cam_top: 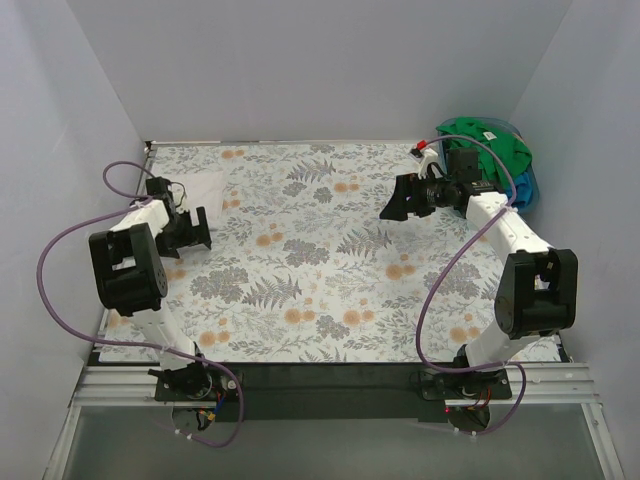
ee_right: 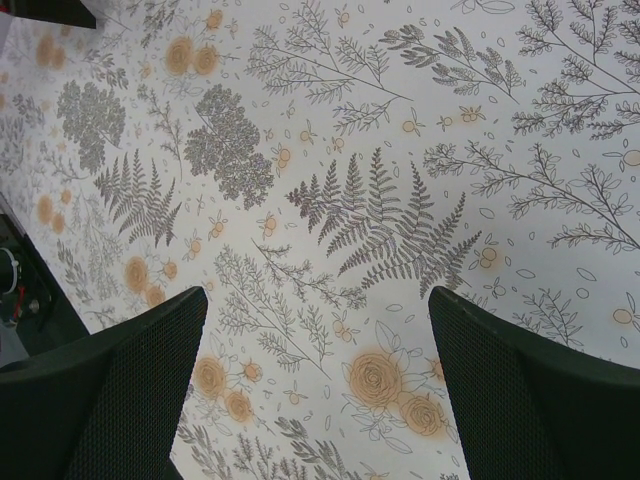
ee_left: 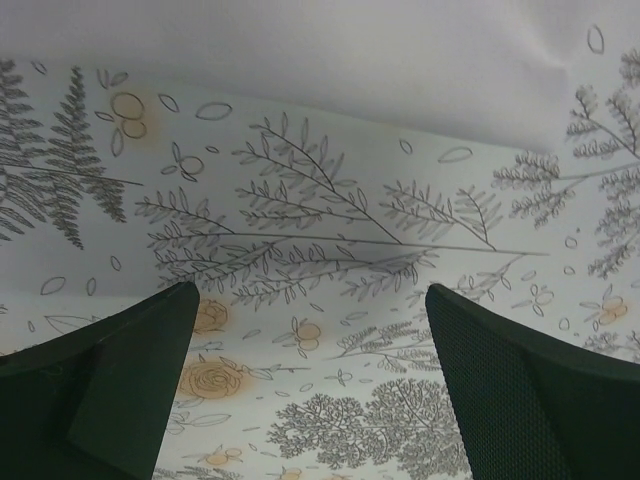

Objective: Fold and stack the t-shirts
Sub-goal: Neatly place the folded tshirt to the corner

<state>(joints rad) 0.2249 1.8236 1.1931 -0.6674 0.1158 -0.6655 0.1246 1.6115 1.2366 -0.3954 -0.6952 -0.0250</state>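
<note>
1. A floral-patterned table cloth (cam_top: 320, 280) spreads wide. Pinching it along with a shirt would drag it.
2. Crumpled bright green and blue fabric t-shirts (cam_top: 487, 142) are heaped at the far right. I might lift two at once.
3. A folded white t-shirt (cam_top: 205, 188) lies at the far left.
4. My left gripper (cam_top: 195, 232) and right gripper (cam_top: 400, 200) both gape apart, holding nothing.

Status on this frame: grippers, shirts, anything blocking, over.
Left gripper and right gripper open, empty. White t-shirt folded far left; green t-shirt and blue t-shirt heaped far right. No obstruction.
</note>
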